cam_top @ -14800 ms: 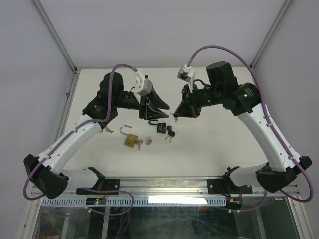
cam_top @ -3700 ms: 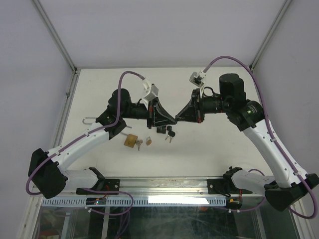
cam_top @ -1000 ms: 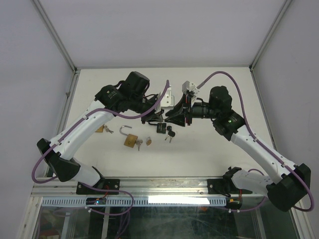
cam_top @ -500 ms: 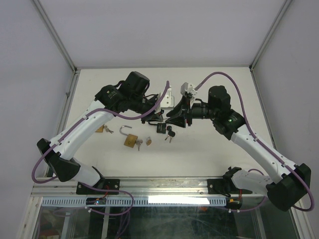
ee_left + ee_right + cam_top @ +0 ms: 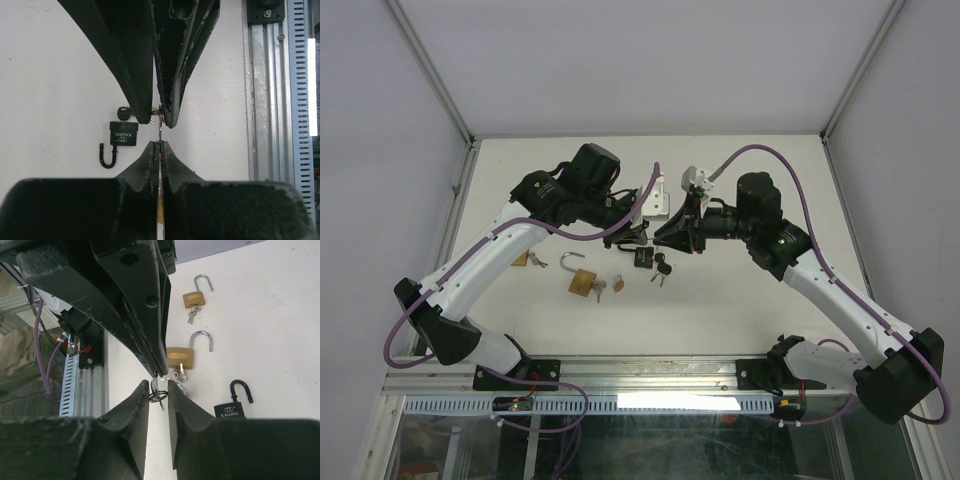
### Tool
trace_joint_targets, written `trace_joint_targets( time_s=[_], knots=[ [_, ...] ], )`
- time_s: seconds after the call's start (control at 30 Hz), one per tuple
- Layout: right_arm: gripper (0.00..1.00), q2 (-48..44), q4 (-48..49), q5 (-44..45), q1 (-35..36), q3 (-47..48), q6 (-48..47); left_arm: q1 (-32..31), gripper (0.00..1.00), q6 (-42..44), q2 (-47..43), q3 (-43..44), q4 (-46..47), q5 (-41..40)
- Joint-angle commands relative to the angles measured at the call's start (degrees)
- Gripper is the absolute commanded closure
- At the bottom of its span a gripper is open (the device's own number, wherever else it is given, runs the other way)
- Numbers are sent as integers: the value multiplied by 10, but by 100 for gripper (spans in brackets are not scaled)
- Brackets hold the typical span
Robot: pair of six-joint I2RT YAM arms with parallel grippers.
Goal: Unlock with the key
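My left gripper is shut on the blade of a thin silver key, held above the table. My right gripper faces it tip to tip, its fingers apart on either side of the key's head and its wire ring. In the top view both grippers meet at mid-table, left and right. Just below them lies a black padlock marked KAIJING, its shackle open. A black-headed key lies beside it.
A brass padlock with its shackle open lies left of the black one, small keys next to it. Another small brass padlock sits by the left arm. The metal rail runs along the table's near edge.
Over the last second the right gripper's fingers have drawn closer together around the key's head. Both arms have hardly moved; the left gripper has kept its hold.
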Motion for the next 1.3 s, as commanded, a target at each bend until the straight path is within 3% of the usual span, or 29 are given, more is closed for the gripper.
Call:
trace_joint_targets(
  time_s=[0.0, 0.17, 0.83, 0.97, 1.07, 1.27],
  knots=[
    [81, -1, 11, 11, 0, 26, -9, -8, 100, 12, -19, 6, 18, 8],
    [100, -1, 13, 8, 0, 26, -13, -8, 100, 9, -19, 6, 22, 11],
    [100, -20, 50, 8, 1, 4, 21, -7, 100, -61, -66, -61, 124, 33],
    [100, -25, 46, 16, 0, 1, 25, -5, 68, -71, -71, -73, 139, 40],
    [100, -34, 46, 16, -4, -5, 29, -4, 62, -71, -75, -77, 141, 39],
    [100, -55, 40, 36, -18, -20, 43, 2, 25, -81, -93, -103, 153, 14]
  ],
)
